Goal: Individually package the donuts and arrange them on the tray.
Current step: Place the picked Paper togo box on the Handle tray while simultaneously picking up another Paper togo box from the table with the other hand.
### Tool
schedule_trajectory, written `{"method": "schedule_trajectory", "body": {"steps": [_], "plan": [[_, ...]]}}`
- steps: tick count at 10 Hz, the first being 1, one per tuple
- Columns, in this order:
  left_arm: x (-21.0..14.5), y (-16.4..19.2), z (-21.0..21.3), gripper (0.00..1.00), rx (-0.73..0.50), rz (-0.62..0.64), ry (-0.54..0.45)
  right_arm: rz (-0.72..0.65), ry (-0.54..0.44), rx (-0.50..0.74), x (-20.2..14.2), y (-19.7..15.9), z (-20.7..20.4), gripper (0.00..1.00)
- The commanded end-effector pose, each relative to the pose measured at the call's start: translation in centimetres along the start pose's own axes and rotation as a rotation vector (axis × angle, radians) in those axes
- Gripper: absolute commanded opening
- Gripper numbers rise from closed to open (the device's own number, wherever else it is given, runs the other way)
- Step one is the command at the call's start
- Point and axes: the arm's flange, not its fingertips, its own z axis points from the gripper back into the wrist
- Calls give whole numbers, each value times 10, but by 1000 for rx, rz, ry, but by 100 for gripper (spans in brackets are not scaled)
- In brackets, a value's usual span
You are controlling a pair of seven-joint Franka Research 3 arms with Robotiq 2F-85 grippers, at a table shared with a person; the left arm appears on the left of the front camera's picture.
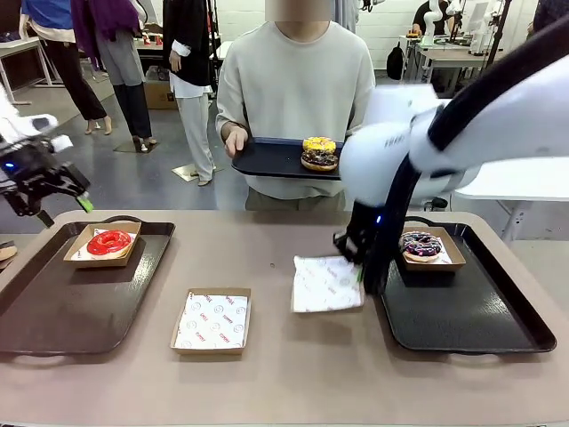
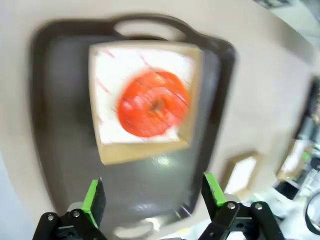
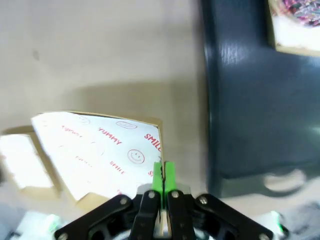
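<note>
**Q:** Nearest the front camera, what is the status of the empty box (image 1: 212,320)?
**A:** It lies on the table (image 1: 284,391) between the two large trays. It is lined with printed paper and holds no donut, so it is not yet used.

**Q:** Which units are complete?
**A:** Two, as a judgement. The red donut (image 1: 108,241) sits in a lined box on the left tray (image 1: 36,307). The purple donut (image 1: 420,244) sits in a lined box on the right tray (image 1: 480,331).

**Q:** Which remain?
**A:** Two. The yellow donut (image 1: 319,143) lies just behind the chocolate donut (image 1: 319,161) on the small tray (image 1: 267,160) held by the person (image 1: 298,80) at the far side. Both are unboxed, and each needs a box and a tray position.

**Q:** What are the gripper states?
**A:** The left gripper (image 2: 155,192) hovers above the red donut with its jaws wide apart and nothing held. The right gripper (image 3: 162,172) is low at the second box (image 1: 327,285), just beside the right tray. Its pads (image 3: 157,176) are pressed together on the box rim. Whether they pinch the liner alone or the card wall too cannot be told.

**Q:** What text is legible?
**A:** The liner print is red and reads "YUMMY", plus a word beginning "SMIL" and a smiley face. Lettering on the right arm (image 1: 400,142) is too blurred to read.
</note>
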Motion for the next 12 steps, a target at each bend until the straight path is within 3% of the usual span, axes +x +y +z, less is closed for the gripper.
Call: {"method": "schedule_trajectory", "body": {"steps": [1, 5, 8, 12], "plan": [[-43, 37, 29, 100, -273, -43, 5, 5, 7, 3, 19, -4, 47, 0], [-104, 117, 52, 100, -686, 4, -99, -18, 4, -22, 80, 7, 102, 0], [-124, 170, 42, 100, -818, 55, -164, -4, -9, -22, 128, 23, 103, 0], [-143, 184, 36, 100, -815, 53, -305, 6, -28, -26, 176, 38, 96, 0]]}}
